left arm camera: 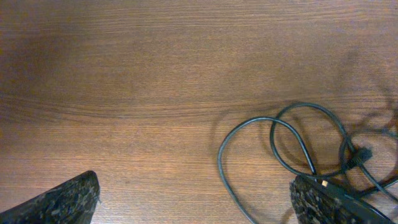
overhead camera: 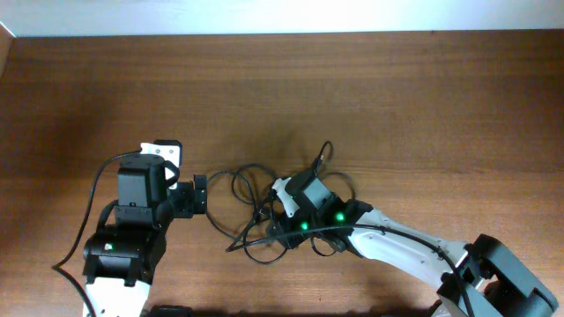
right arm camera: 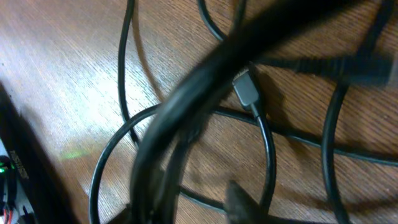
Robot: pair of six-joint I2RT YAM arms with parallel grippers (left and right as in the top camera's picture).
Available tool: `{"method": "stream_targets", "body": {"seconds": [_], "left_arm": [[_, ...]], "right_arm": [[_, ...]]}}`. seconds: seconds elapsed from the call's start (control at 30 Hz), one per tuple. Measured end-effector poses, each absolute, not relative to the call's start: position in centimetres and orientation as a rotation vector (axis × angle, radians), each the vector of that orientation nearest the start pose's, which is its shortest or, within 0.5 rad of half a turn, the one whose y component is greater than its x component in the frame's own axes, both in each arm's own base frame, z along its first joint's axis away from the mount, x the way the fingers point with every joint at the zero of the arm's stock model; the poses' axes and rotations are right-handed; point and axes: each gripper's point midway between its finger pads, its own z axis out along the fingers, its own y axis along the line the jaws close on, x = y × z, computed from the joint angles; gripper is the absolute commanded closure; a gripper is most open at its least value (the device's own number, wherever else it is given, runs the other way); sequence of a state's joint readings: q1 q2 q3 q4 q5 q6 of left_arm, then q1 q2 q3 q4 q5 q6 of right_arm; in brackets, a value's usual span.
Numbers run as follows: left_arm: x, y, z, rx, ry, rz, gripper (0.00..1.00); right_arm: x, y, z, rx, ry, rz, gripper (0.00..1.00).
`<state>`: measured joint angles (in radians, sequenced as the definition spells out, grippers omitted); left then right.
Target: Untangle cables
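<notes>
**Cables** (overhead camera: pixel 261 212): thin black cords lie in a loose tangle on the desk (overhead camera: pixel 397 88), around its middle and toward the near edge, between the two arms. Several overlapping loops are seen from overhead. Single strands cannot be traced through the knot. The right-hand part of the tangle is covered by the right arm (overhead camera: pixel 388 239) and its wrist housing (overhead camera: pixel 308 195).

**Left wrist view:** two loops of the cables (left arm camera: pixel 258 119) are seen at the right of the frame, with a small plug (left arm camera: pixel 360 154) at their far side. Strands are cut off by the right and bottom edges. The left fingers (left arm camera: pixel 68 199) are spread wide, and only their tips are shown in the bottom corners, with a strand on the desk between them. The right-hand tip is just beside a strand; contact cannot be confirmed.

**Right wrist view:** badly blurred. A dark strand (right arm camera: pixel 186 106) runs diagonally across the foreground, close to the lens. Whether it is one cord or several, or part of the tangle at all, cannot be told. Behind it a rectangular plug connector (right arm camera: pixel 247 90) is made out on the wood, with thinner strands crossing around it. Of the right fingers (right arm camera: pixel 239 202) only a dark stub at the bottom edge is seen. Whether they are spread, pressed together or pinching a cord cannot be told. From overhead they are hidden beneath the housing.
</notes>
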<state>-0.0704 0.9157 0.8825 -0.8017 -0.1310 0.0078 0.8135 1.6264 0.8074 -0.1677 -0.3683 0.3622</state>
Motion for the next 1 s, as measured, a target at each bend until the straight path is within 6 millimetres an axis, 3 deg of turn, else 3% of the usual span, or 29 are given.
{"method": "stream_targets", "body": {"seconds": [0.43,0.63,0.77,1.0], "left_arm": [[27.1,0.3,19.3,0.033,2.402,0.129,0.01],[27.1,0.3,19.3,0.033,2.402,0.129,0.01],[27.1,0.3,19.3,0.033,2.402,0.129,0.01],[27.1,0.3,19.3,0.033,2.403,0.129,0.01]], "right_arm": [[19.6,32.5,5.2,-0.747,2.660,1.047,0.95],[19.4,33.0,7.5,-0.764,2.599,1.110,0.94],[19.0,32.5,10.9,-0.813,2.502,1.131,0.92],[19.3,26.0,21.7,-0.759,2.202,1.089,0.89]]}}
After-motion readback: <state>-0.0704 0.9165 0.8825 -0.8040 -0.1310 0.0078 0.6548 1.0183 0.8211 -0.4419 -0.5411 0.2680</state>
